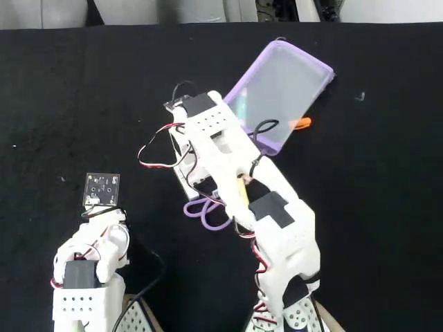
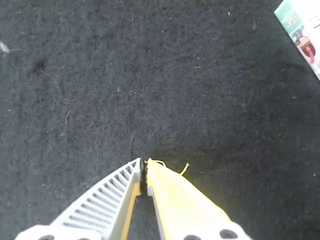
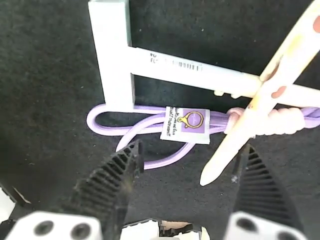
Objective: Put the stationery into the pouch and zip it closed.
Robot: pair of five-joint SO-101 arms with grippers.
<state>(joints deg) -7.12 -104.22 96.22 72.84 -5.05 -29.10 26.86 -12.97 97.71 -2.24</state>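
Observation:
The purple translucent pouch (image 1: pixel 280 93) lies at the back right of the black table, with an orange item (image 1: pixel 302 123) at its near edge. My right gripper (image 3: pixel 187 162) hangs open just above a looped purple cord (image 3: pixel 150 127) carrying a small tag (image 3: pixel 185 122). A cream pen (image 3: pixel 260 95) lies slanted across a long white bar (image 3: pixel 200 67) and a pink piece (image 3: pixel 280 120). In the high view the cord (image 1: pixel 208 213) pokes out from under the right arm (image 1: pixel 228 149). My left gripper (image 2: pixel 146 170) is shut and empty over bare cloth.
A white block (image 3: pixel 112 50) stands against the bar's end. A printed card (image 2: pixel 302 32) lies at the edge of the left wrist view. The left arm (image 1: pixel 90 266) sits at the front left, with open black cloth around it.

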